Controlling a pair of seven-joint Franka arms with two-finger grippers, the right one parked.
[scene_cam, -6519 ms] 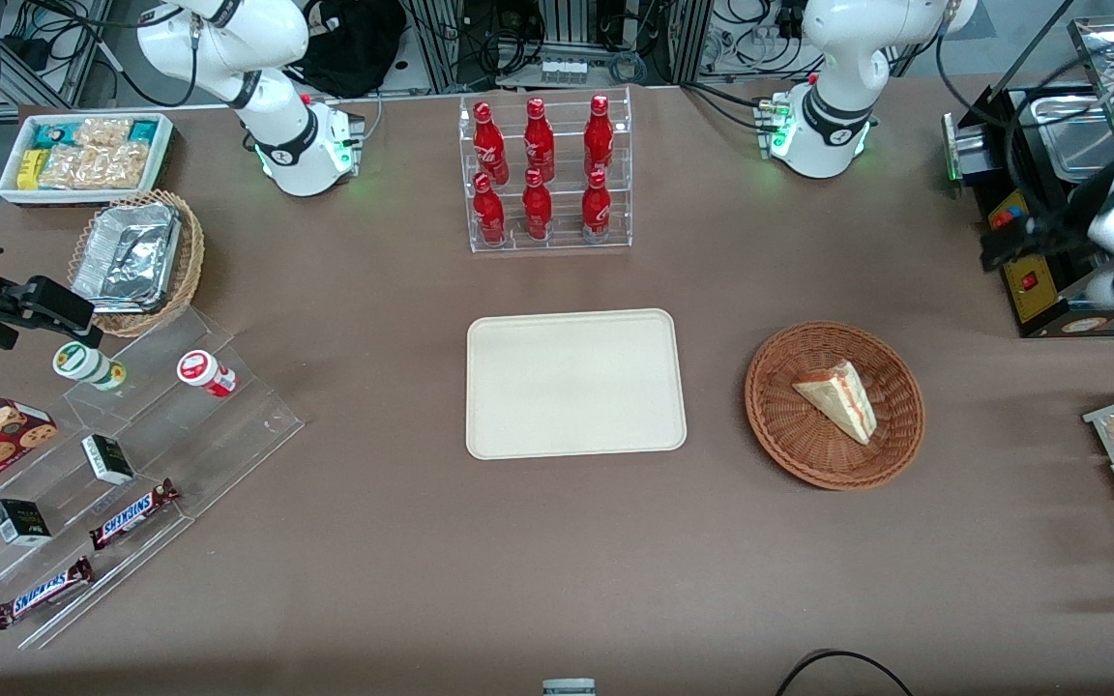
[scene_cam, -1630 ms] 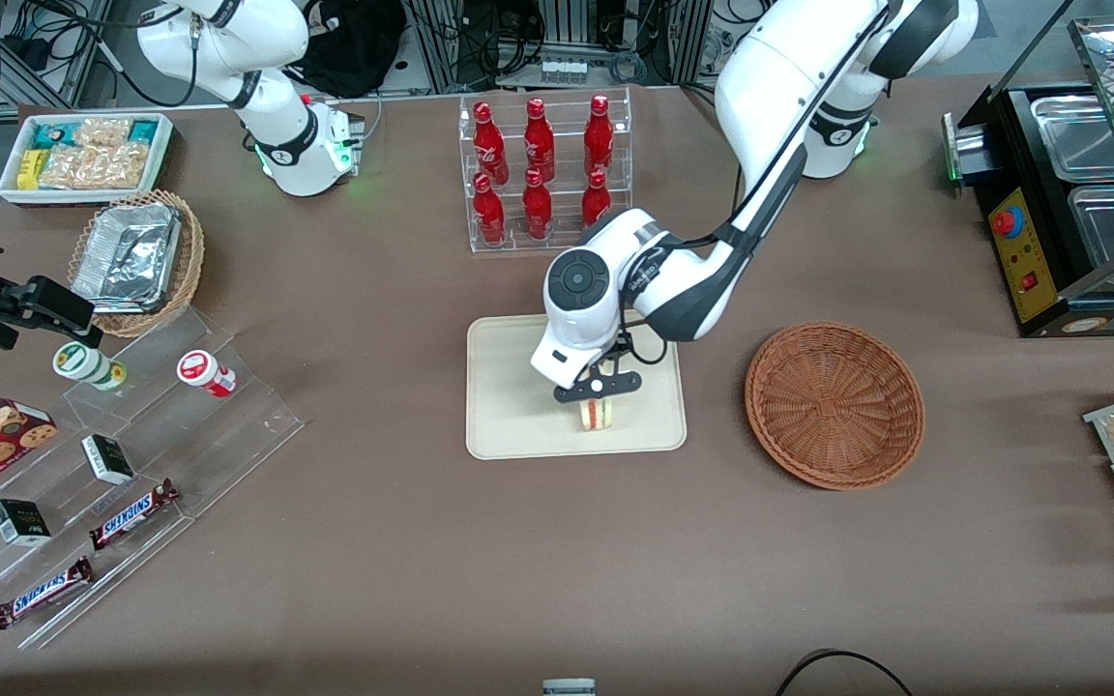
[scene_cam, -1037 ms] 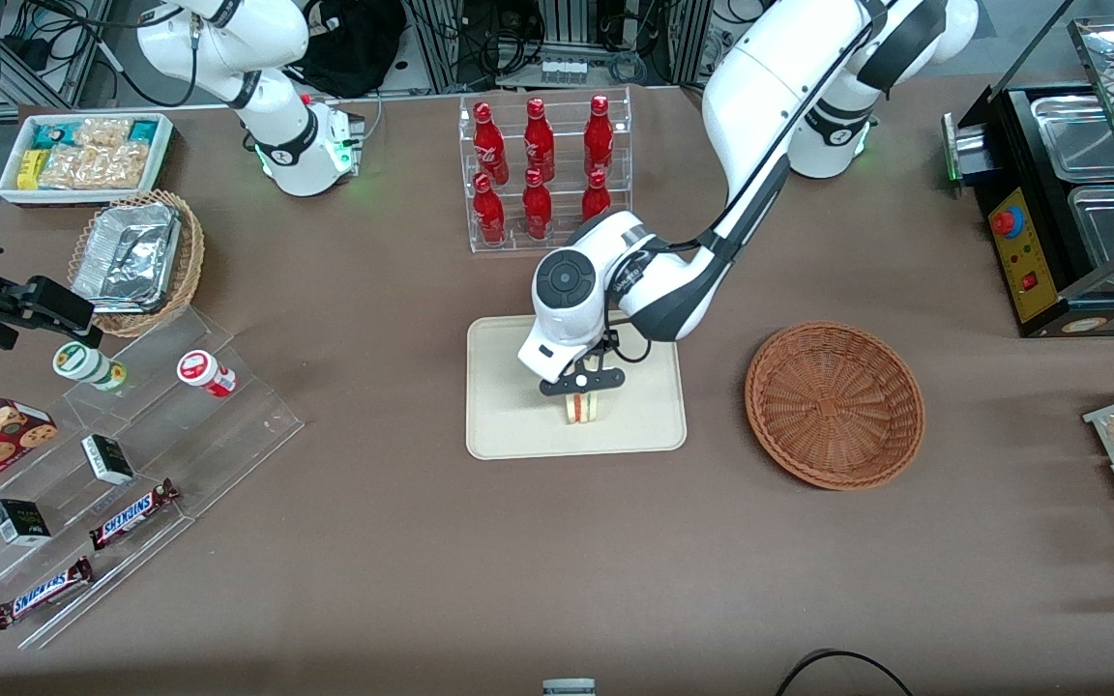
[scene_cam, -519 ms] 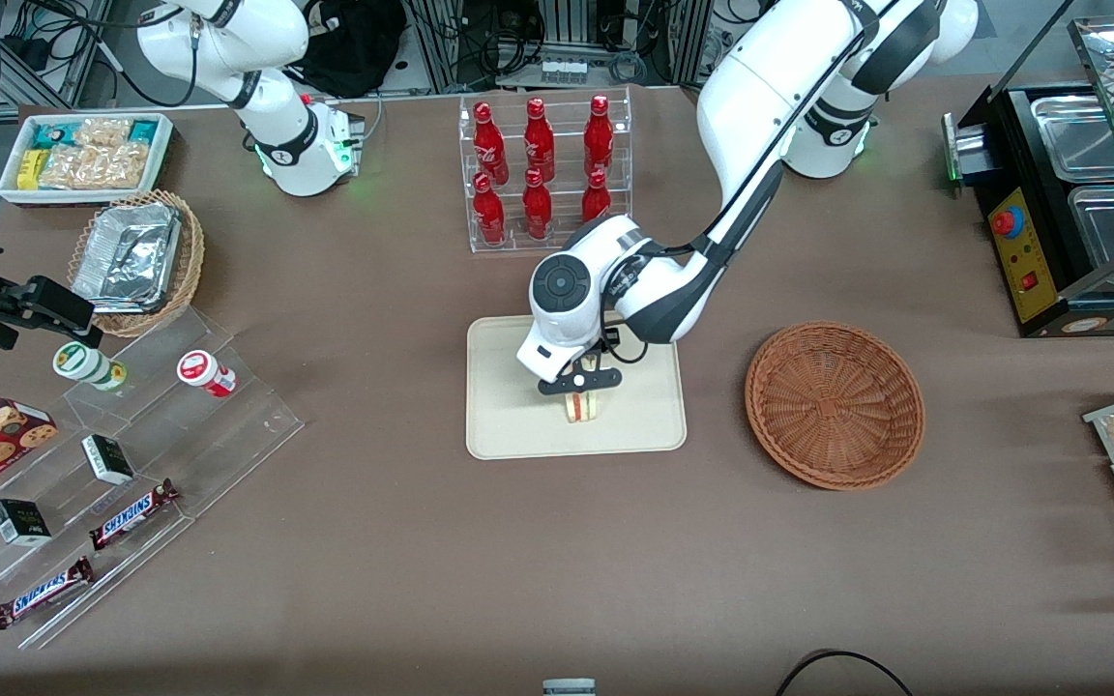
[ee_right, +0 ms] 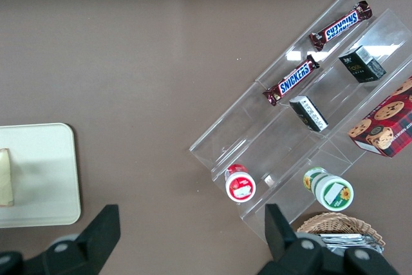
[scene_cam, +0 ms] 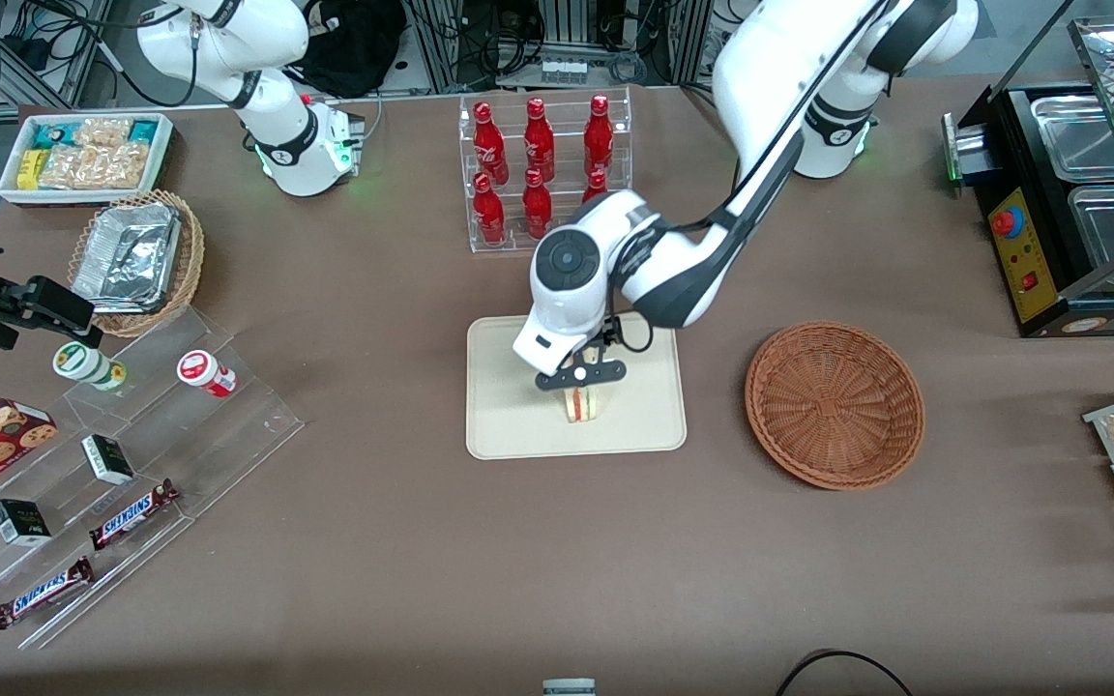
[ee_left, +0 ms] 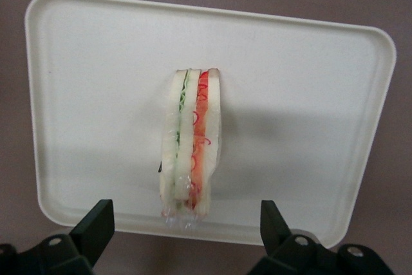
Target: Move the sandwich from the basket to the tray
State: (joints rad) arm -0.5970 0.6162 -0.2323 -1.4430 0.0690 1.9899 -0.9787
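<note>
The sandwich (scene_cam: 583,406), a white bread wedge with red and green filling, stands on its edge on the cream tray (scene_cam: 509,406). It also shows in the left wrist view (ee_left: 191,143) on the tray (ee_left: 296,127), and partly in the right wrist view (ee_right: 5,177). My left gripper (scene_cam: 580,375) hangs just above the sandwich, open, its black fingers (ee_left: 96,220) wide apart and clear of the bread. The brown wicker basket (scene_cam: 835,403) stands with bare wicker inside, beside the tray toward the working arm's end.
A clear rack of red bottles (scene_cam: 542,174) stands farther from the camera than the tray. A foil-tray basket (scene_cam: 136,259), a white snack bin (scene_cam: 85,155) and an acrylic snack stand (scene_cam: 112,474) lie toward the parked arm's end. A black warmer (scene_cam: 1070,203) lies toward the working arm's end.
The sandwich went from the basket to the tray. In the last second my gripper has let go of it and risen a little; the sandwich stays standing.
</note>
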